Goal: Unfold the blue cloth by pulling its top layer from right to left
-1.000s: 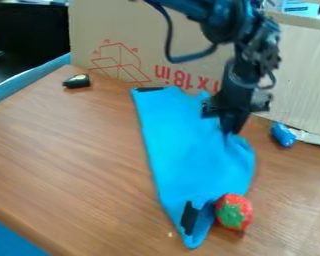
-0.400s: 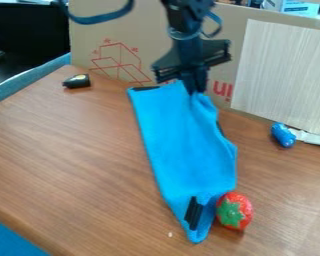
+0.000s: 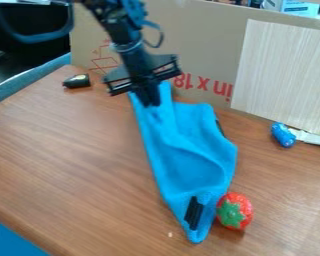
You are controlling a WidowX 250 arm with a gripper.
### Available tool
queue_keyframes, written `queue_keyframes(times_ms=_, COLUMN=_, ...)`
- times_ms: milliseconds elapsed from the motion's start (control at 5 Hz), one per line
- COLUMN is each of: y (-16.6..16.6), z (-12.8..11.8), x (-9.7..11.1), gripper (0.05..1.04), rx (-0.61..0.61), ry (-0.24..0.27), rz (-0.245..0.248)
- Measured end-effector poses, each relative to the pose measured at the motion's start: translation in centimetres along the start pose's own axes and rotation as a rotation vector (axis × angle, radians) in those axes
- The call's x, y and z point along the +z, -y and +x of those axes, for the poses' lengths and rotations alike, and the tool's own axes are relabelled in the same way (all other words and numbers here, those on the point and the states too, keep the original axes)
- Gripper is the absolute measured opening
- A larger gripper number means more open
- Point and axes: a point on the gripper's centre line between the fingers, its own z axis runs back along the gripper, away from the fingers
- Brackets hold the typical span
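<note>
Black metal two-finger pincer (image 3: 148, 97), grasping the far end of the bright-blue, elongated fabric sheet (image 3: 196, 167), has shifted toward the view's left, carrying fabric along; folding appears underway, unfinished.

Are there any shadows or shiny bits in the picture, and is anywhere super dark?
Camera view: a soft shadow at the foot of the toy strawberry; gentle shading in the blue cloth's folds; a faint pale sheen on the table at lower right; darkest background at upper left, details hard to tell.
</note>
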Motion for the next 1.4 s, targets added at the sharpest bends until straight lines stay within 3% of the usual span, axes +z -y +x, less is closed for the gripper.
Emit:
queue_keyframes(times_ms=200, y=-3.8, z=0.4, x=1.1, gripper=0.068, rx=-0.030, ry=-0.027, rz=-0.012)
queue_keyframes(times_ms=600, y=-11.1, z=1.1, x=1.7, gripper=0.068, rx=-0.067, ry=-0.045, rz=0.031)
queue_keyframes(times_ms=1000, y=-16.3, z=2.2, x=2.9, gripper=0.068, rx=-0.037, ry=-0.070, rz=0.078)
queue_keyframes(times_ms=1200, y=-18.1, z=2.3, x=2.6, gripper=0.092, rx=0.007, ry=-0.107, rz=0.140)
queue_keyframes(times_ms=1400, y=-19.6, z=2.8, x=2.8, gripper=0.258, rx=-0.019, ry=-0.086, rz=0.305)
